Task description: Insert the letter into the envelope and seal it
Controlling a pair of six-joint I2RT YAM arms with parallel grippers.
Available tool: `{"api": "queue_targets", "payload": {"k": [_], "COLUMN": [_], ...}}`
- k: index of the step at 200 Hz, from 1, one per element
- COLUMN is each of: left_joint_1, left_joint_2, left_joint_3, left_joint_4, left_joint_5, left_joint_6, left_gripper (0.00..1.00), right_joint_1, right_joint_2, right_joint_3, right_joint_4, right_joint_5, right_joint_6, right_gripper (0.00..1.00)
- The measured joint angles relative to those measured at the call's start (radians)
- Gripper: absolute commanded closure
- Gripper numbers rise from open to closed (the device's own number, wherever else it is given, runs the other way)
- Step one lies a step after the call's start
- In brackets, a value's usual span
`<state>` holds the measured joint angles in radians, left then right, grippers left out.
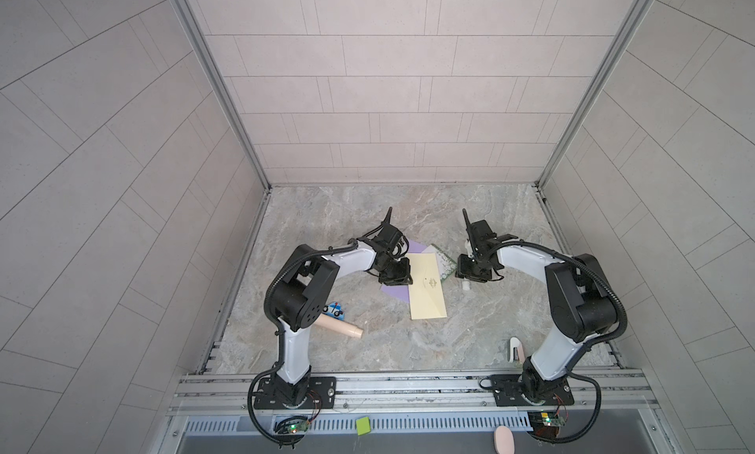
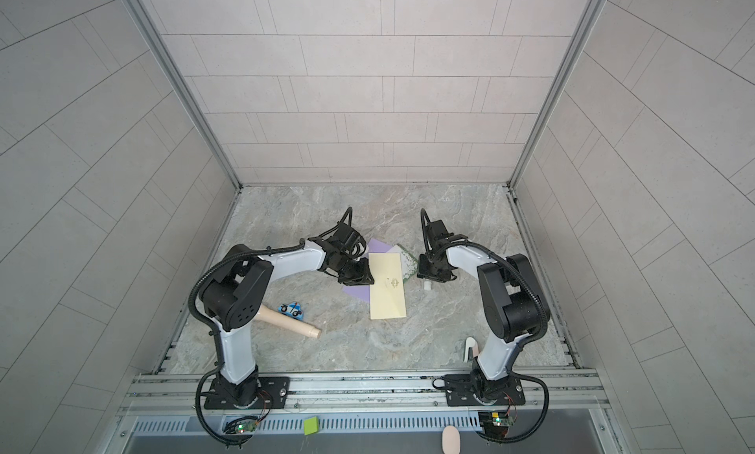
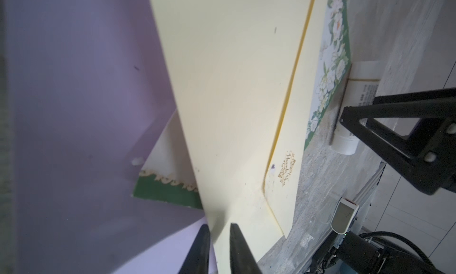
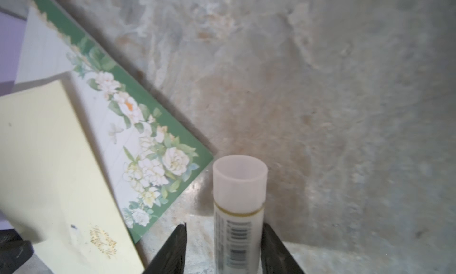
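— Where is your left claw (image 3: pixel 219 229)?
— Its fingers stand close on either side of the envelope's (image 1: pixel 427 286) edge. You cannot tell if they pinch it.
— And your right claw (image 4: pixel 224 226)?
— It is open around the glue stick (image 4: pixel 238 206). Beyond, the letter (image 1: pixel 446 264) lies half under the envelope, overlapping purple paper (image 1: pixel 396 293).

Left gripper (image 3: pixel 219 226) low, angled down, jaws narrowly apart. Right gripper (image 4: pixel 223 226) low, jaws wider apart.

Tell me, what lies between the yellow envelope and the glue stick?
The floral letter's uncovered edge, then a bare strip of table; clearest in the right wrist view.
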<state>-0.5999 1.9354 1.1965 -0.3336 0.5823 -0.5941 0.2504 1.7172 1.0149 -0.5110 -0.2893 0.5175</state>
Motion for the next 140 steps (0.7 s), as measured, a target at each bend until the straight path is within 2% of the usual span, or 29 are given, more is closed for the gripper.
{"api": "queue_targets", "payload": {"k": [22,61,140], "left_joint_1": [0.000,0.000,0.009], "left_joint_2": [0.000,0.000,-0.021], "left_joint_3": [0.007,0.015,0.023], "left_joint_4": [0.008,0.013,0.047], "left_joint_5": [0.000,0.002,0.050], "left_joint_6": [-0.010,-0.014,-0.017], "left_gripper": [0.86,1.00,1.00], "right_joint_1": [0.013,0.023,0.047], "right_joint_2": [0.000,0.009,0.037], "right_joint_3": [0.003,0.008,0.034], "right_joint_4": [0.000,0.002,0.008], "right_joint_5": [-0.008,-0.017,-0.021], "right_joint_6": [-0.006,-0.012,-0.012], "right_gripper": [0.49,0.50,0.50]}}
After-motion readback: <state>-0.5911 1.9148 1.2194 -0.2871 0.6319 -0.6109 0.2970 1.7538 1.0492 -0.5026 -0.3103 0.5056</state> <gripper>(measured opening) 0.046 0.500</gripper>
